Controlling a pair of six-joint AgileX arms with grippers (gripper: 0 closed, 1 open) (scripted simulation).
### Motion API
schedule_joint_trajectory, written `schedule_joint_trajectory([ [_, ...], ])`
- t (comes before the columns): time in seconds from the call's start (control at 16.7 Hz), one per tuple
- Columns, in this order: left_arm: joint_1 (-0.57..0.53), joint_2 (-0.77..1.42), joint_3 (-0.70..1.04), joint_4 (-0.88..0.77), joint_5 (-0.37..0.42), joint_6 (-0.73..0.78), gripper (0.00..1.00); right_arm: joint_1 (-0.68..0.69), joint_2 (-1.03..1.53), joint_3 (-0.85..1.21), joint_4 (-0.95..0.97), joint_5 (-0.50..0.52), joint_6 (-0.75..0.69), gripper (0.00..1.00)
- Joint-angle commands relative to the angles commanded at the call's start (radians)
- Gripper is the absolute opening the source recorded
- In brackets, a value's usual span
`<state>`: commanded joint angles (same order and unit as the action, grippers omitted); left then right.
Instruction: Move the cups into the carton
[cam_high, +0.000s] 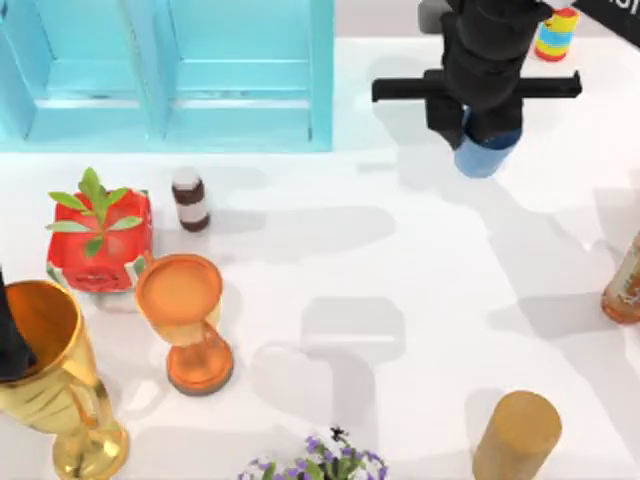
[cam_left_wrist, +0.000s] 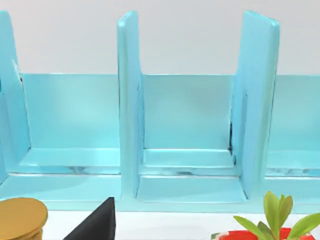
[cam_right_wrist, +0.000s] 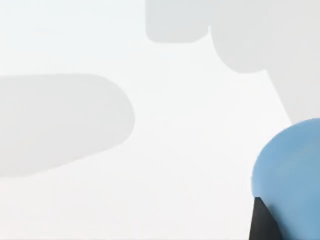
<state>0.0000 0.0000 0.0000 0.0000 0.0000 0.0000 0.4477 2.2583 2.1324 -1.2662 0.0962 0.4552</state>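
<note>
Transport step: right gripper (cam_high: 487, 150), fingers closed on the blue cup (cam_high: 484, 156), holds it above the counter (cam_high: 420, 290). Next: traverse left to carton (cam_high: 240, 120). Left fingers: cannot tell.

Blue cup (cam_high: 482, 157): smooth, matt finish. Carton (cam_high: 165, 75): glossy turquoise panels. Gold goblet (cam_high: 50, 375): polished metallic sheen. Orange goblet (cam_high: 185, 315): satin gloss. Tan cylinder (cam_high: 518, 435): matt, wood-like. Table (cam_high: 420, 300): smooth white.
</note>
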Motion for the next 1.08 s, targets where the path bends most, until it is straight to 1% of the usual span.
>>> schedule_joint_trajectory([
  [0.12,0.000,0.000,0.000,0.000,0.000,0.000,1.00,-0.054,-0.035,-0.037,-0.011,-0.004,-0.053,0.00],
  [0.24,0.000,0.000,0.000,0.000,0.000,0.000,1.00,-0.149,-0.092,-0.099,-0.028,-0.010,-0.146,0.00],
  [0.6,0.000,0.000,0.000,0.000,0.000,0.000,1.00,-0.578,-0.328,-0.360,-0.090,-0.033,-0.575,0.00],
  [0.72,0.000,0.000,0.000,0.000,0.000,0.000,1.00,-0.686,-0.403,-0.440,-0.106,-0.042,-0.684,0.00],
  [0.9,0.000,0.000,0.000,0.000,0.000,0.000,1.00,-0.768,-0.473,-0.514,-0.117,-0.052,-0.767,0.00],
  [1.08,0.000,0.000,0.000,0.000,0.000,0.000,1.00,-0.775,-0.480,-0.520,-0.118,-0.053,-0.774,0.00],
])
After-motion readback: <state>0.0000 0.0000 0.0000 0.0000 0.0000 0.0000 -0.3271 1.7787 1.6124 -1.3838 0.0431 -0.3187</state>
